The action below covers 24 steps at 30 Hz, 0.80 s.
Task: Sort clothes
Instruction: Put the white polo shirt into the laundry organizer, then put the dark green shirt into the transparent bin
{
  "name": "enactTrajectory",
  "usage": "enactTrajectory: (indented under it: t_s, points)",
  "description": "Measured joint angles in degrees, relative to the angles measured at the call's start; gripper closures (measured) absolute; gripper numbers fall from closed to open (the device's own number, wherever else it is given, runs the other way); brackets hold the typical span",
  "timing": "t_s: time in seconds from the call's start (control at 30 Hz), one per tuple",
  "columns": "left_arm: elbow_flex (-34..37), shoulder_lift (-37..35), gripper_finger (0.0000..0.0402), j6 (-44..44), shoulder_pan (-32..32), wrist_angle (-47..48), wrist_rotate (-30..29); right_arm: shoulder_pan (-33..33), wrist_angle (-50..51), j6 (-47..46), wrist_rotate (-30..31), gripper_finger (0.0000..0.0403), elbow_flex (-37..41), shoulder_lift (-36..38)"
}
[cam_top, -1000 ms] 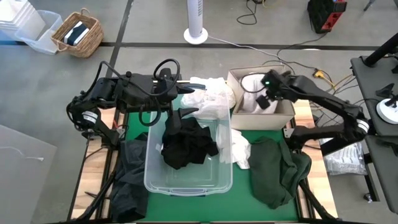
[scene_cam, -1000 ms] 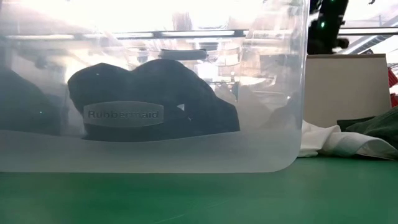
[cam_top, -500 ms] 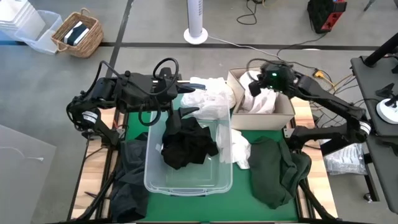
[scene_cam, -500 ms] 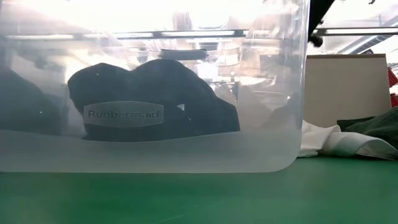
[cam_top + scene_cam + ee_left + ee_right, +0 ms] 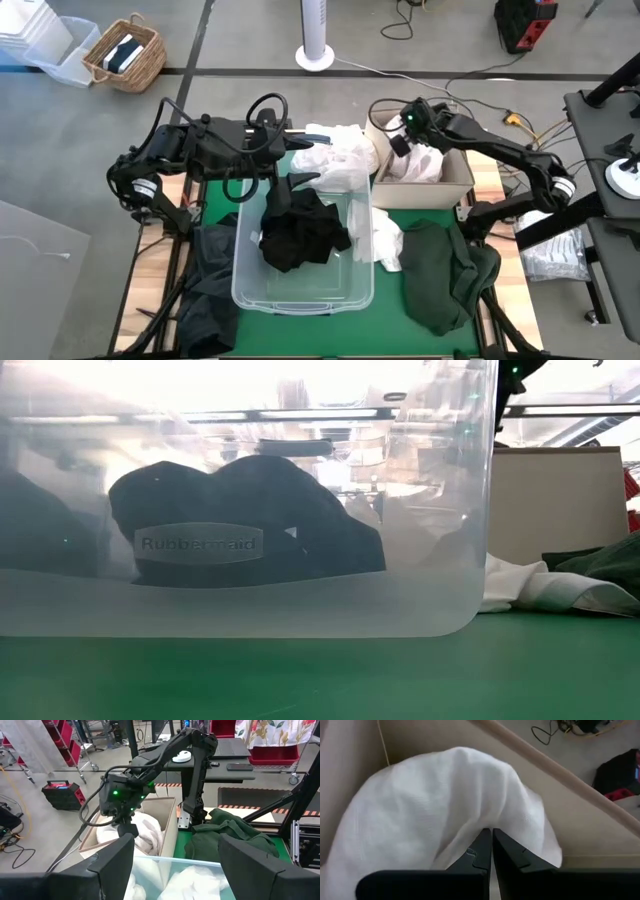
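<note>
Right hand (image 5: 397, 146) closed, over cardboard box (image 5: 460, 182) rim; white garment (image 5: 445, 810) beneath.

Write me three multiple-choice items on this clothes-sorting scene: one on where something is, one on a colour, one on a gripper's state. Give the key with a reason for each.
1. Where is the right gripper?
A. Over the cardboard box
B. Inside the clear plastic tub
C. Above the wicker basket

2. What colour is the garment heaped in the tub?
A. White
B. Black
C. Red

3. How are the left gripper's fingers set?
A. Shut on a black garment
B. Shut on nothing
C. Open, holding nothing

Key: 1 A, the high view shows it over the box's left end, above the white garment lying inside. 2 B, the black garment fills the tub's middle. 3 C, the left wrist view shows its two fingers wide apart with only the scene between them.
</note>
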<state>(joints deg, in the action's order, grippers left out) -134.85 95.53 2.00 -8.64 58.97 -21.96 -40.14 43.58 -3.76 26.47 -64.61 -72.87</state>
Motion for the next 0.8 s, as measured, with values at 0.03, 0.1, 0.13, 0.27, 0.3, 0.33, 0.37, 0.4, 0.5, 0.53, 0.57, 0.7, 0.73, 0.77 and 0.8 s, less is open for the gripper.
enactTrajectory:
  t_s: [0.03, 0.1, 0.13, 0.27, 0.3, 0.33, 0.37, 0.4, 0.5, 0.53, 0.57, 0.7, 0.73, 0.77, 0.8]
  points:
    - [0.00, 0.00, 0.0138, 0.00, 0.00, 0.15, 0.00, 0.01, 0.86, 0.21, -0.02, 0.0394, -0.31, 0.27]
    - [0.00, 0.00, 0.0138, 0.00, 0.00, 1.31, -0.04, 0.41, 2.58, 0.34, 0.18, 0.0394, -1.24, 1.70]
    - [0.13, 0.00, 0.0138, 0.00, -0.03, 1.85, -0.09, 0.90, 3.29, 0.26, 0.56, 0.0394, -1.85, 2.91]
    - [1.27, 0.00, 0.0138, 0.02, -1.32, 4.73, -1.87, 3.44, 3.34, 0.34, 0.58, 0.0393, -3.41, 9.24]
    - [1.72, 0.00, 0.0138, 0.02, -2.16, 4.95, -3.45, 4.26, 3.28, 0.34, 0.58, 0.0393, -3.73, 10.91]
    - [2.22, 0.00, 0.0138, -0.01, -3.14, 5.03, -5.41, 5.07, 3.24, 0.34, 0.58, 0.0393, -3.92, 12.63]
    - [2.65, -0.01, 0.0138, -0.20, -4.25, 4.99, -7.50, 5.88, 3.33, 0.34, 0.57, 0.0393, -4.02, 14.41]
    - [3.06, -0.09, 0.0138, -0.59, -5.55, 4.98, -9.65, 6.73, 3.33, 0.34, 0.57, 0.0393, -4.03, 16.15]
    - [5.12, -0.78, 0.0138, -2.09, -9.31, 5.03, -14.75, 10.06, 3.46, 0.17, 0.07, 0.0393, -3.68, 20.41]
    - [6.00, -1.14, 0.0138, -2.15, -10.39, 5.02, -16.23, 11.32, 3.73, -0.06, -0.64, 0.0393, -3.52, 21.44]
    - [7.08, -1.60, 0.0138, -2.13, -11.43, 4.87, -17.61, 12.56, 3.70, -0.20, -1.60, 0.0393, -3.34, 22.37]
    - [13.84, -4.37, 0.0138, -0.19, -14.15, 4.01, -22.80, 17.71, 3.73, -1.35, -5.85, 0.0393, -3.03, 24.52]
    - [15.83, -5.34, 0.0138, 1.04, -14.62, 3.93, -23.82, 19.19, 3.71, -1.81, -6.19, 0.0393, -3.03, 24.72]
    - [17.93, -6.49, 0.0138, 2.39, -15.08, 3.82, -24.66, 20.65, 3.77, -2.17, -6.59, 0.0393, -3.02, 24.84]
    - [20.25, -7.87, 0.0138, 3.79, -15.63, 3.76, -25.53, 22.16, 3.81, -2.27, -7.13, 0.0393, -3.01, 24.83]
